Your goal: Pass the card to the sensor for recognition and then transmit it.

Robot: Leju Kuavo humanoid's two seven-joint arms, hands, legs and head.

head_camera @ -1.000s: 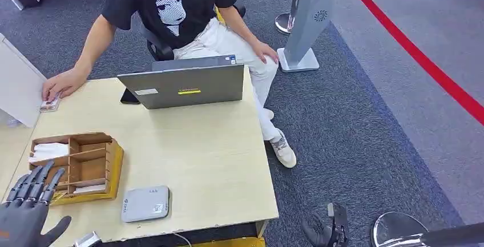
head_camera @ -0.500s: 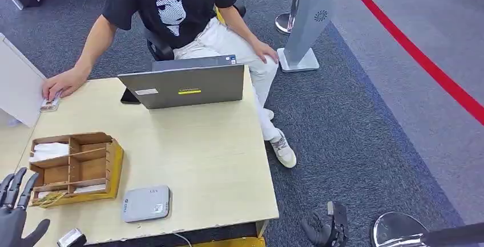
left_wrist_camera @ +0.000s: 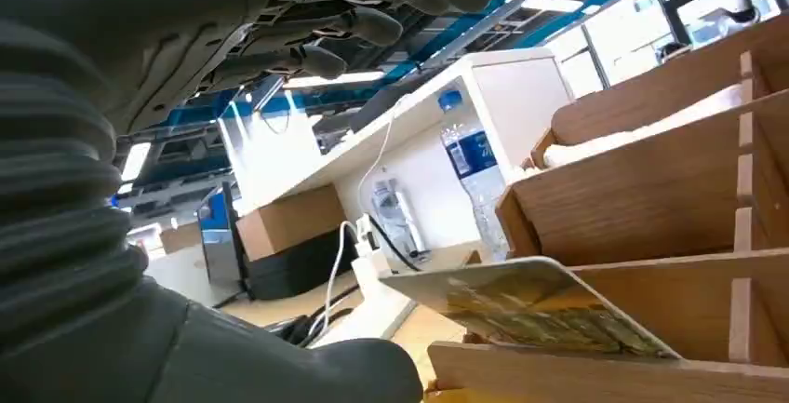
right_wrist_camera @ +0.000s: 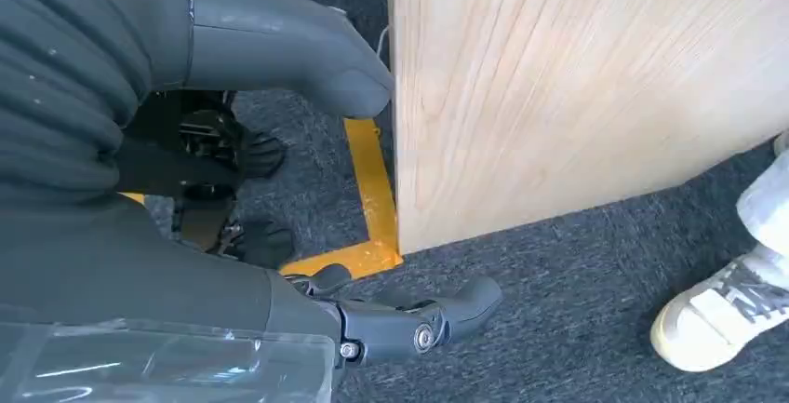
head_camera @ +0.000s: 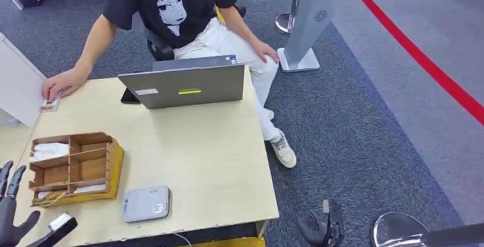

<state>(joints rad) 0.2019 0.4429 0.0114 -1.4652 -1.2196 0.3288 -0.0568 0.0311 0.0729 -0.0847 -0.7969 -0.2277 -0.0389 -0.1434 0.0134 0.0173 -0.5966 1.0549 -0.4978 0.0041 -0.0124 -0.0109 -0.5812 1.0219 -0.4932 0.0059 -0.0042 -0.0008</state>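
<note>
The left hand point(head_camera: 10, 213) hangs off the counter's point(head_camera: 205, 156) near left corner, its fingers point(head_camera: 12, 179) spread and straight, grasping nothing. In the left wrist view a card point(left_wrist_camera: 530, 305) lies tilted across the front edge of the wooden organizer point(head_camera: 77, 167), apart from the fingers above it. The grey card sensor point(head_camera: 146, 203) sits on the counter just beside the organizer, near the front edge. The right hand point(right_wrist_camera: 233, 142) hangs low beside the counter's corner over the carpet, fingers loosely released and empty. A person point(head_camera: 171, 13) sits behind a laptop point(head_camera: 184, 85), one hand resting on a small object at the far left corner.
</note>
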